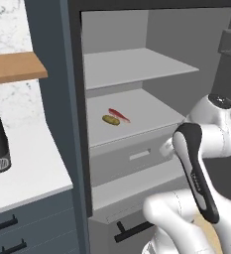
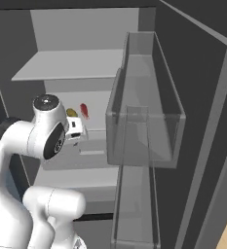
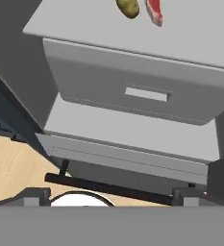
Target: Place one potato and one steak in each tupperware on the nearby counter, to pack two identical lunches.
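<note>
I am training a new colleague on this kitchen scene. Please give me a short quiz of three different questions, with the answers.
1. True or false: the potato and the steak lie on the same fridge shelf.
2. Multiple choice: what is directly under that shelf? A) a grey drawer B) a toaster C) a sink
3. Fill in the gap: the gripper's jaws are ____, holding nothing.

Key:
1. True. They lie close side by side near the shelf's front, as the hand view also shows.
2. A. The drawer with a pale handle sits just below the shelf.
3. Open. The potato and steak are not yet picked up.
</note>
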